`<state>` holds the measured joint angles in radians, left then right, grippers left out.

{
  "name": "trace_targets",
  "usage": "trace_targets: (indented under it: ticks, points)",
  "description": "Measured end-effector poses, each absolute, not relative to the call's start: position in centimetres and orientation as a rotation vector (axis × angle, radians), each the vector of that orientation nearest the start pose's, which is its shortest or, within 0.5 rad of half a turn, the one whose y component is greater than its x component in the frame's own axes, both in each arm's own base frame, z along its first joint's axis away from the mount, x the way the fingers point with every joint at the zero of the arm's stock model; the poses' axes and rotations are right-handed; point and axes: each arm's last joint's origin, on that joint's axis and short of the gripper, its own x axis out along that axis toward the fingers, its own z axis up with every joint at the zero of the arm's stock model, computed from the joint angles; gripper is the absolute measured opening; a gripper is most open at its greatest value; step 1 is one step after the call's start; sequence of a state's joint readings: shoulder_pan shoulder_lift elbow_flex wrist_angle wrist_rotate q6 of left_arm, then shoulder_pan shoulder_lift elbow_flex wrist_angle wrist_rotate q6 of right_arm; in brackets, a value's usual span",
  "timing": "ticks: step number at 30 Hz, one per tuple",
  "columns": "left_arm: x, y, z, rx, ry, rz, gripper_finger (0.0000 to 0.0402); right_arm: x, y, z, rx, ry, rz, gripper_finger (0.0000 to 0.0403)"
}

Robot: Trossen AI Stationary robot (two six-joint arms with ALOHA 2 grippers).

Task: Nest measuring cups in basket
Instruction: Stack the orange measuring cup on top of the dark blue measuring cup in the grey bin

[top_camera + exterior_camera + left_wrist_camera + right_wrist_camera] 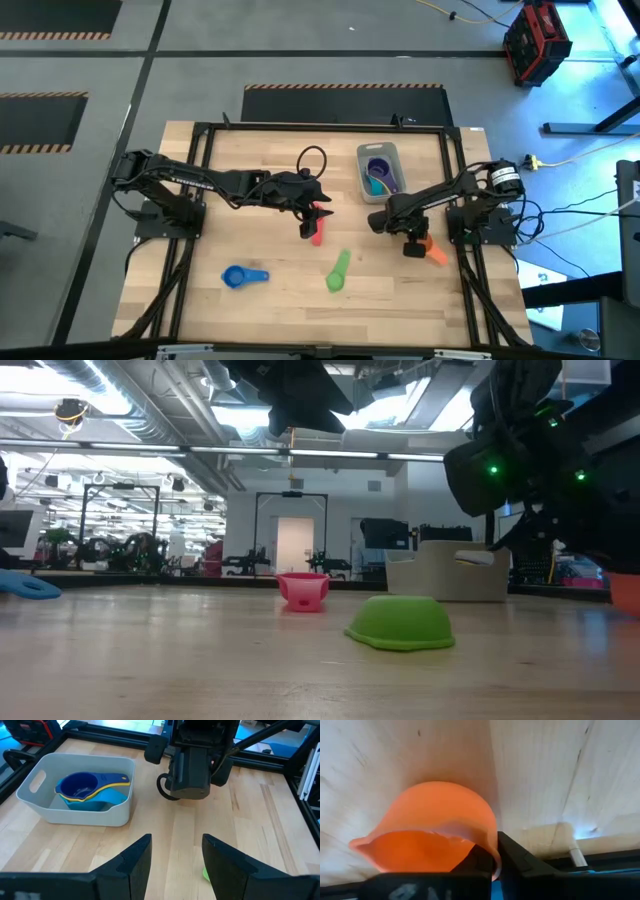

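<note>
We find the right gripper closed, its two dark fingers pinched on the rim of the orange cup, which in the right wrist view fills the lower left of the picture as a smooth round bowl against pale wood. From above, that gripper sits near the table's right edge, just in front of the basket, with the orange cup showing beside it close to the right frame rail; room to move on that side is tight. The left gripper stands with its fingers apart and nothing between them; in the high view it hangs over the table's middle, at the red cup, though we cannot tell from above whether it touches it. The low view shows the red cup upright on the board and the green cup lying bowl-down nearer the camera, details the overhead picture does not give. The left wrist view looks into the basket: a purple-blue bowl sits nested over a yellow cup and a teal cup. The blue cup and the green cup lie well apart on the open front of the table, with clear board around them.
</note>
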<state>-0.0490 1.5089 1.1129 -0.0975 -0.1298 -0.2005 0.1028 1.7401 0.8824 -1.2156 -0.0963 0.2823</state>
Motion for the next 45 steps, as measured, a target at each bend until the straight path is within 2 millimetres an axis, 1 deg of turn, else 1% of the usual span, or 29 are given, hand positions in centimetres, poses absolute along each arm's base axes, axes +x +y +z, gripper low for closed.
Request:
trace_targets:
  ticks: [3, 6, 9, 13, 16, 19, 21, 24, 26, 29, 32, 33, 36, 37, 38, 40, 42, 45]
  points:
    - [33.8, -1.3, 28.2, -0.152, 0.481, 0.129, 0.0167, 22.7, 2.6, 14.0, 0.154, 2.073, -0.155, 0.0012]
    - [33.8, -1.3, 28.2, -0.153, 0.481, 0.128, 0.0167, 23.7, 2.6, 15.4, 0.138, 2.066, -0.119, 0.0012]
    - [33.8, -1.3, 28.2, -0.152, 0.482, 0.128, 0.0167, 24.9, 2.3, 17.4, 0.141, 2.045, -0.088, 0.0012]
    - [33.8, -1.3, 28.2, -0.152, 0.482, 0.128, 0.0167, 26.9, 1.4, 20.6, 0.156, 1.968, -0.042, 0.0012]
    - [33.8, -1.3, 28.2, -0.152, 0.482, 0.128, 0.0167, 28.4, 0.1, 23.0, 0.172, 1.876, -0.021, 0.0012]
    - [33.8, -1.3, 28.2, -0.152, 0.482, 0.128, 0.0167, 29.5, -1.6, 25.4, 0.184, 1.779, -0.01, 0.0012]
    - [33.7, -1.3, 28.2, -0.154, 0.486, 0.12, 0.0167, 29.9, -3.0, 26.7, 0.193, 1.719, -0.016, 0.0014]
    - [33.6, -1.6, 27.9, -0.178, 0.53, 0.034, 0.0167, 30.2, -5.4, 28.1, 0.194, 1.643, -0.048, 0.0015]
    - [33.3, -1.8, 28.1, -0.199, 0.542, -0.042, 0.0167, 30.3, -7.1, 28.7, 0.183, 1.599, -0.097, 0.0015]
    - [32.6, -1.9, 29.1, -0.213, 0.522, -0.102, 0.0167, 30.1, -9.5, 28.9, 0.181, 1.553, -0.139, 0.0015]
    - [31.0, -1.8, 30.3, -0.209, 0.542, -0.081, 0.0167, 29.8, -11.6, 28.9, 0.189, 1.515, -0.169, 0.0015]
    - [30.1, -1.7, 30.8, -0.205, 0.559, -0.058, 0.0167, 29.7, -12.2, 28.8, 0.186, 1.505, -0.173, 0.0015]
    - [27.6, -1.7, 32.5, -0.204, 0.564, 0.003, 0.0167, 29.5, -13.7, 28.8, 0.19, 1.465, -0.199, 0.0015]
    - [26.7, -1.7, 32.8, -0.202, 0.584, 0.015, 0.0167, 29.4, -14.0, 28.8, 0.189, 1.457, -0.202, 0.0015]
    - [25.9, -1.8, 33.0, -0.197, 0.606, 0.024, 0.0167, 29.3, -14.4, 28.8, 0.188, 1.451, -0.204, 0.0015]
    - [24.8, -2.2, 33.3, -0.19, 0.626, 0.026, 0.0167, 29.2, -15.0, 28.8, 0.187, 1.437, -0.211, 0.0015]
    - [23.6, -2.6, 33.2, -0.202, 0.687, 0.031, 0.0167, 29.2, -15.6, 28.8, 0.191, 1.414, -0.228, 0.0015]
    - [22.9, -3.3, 32.9, -0.209, 0.743, 0.055, 0.0167, 29.2, -16.3, 28.6, 0.196, 1.394, -0.245, 0.0015]
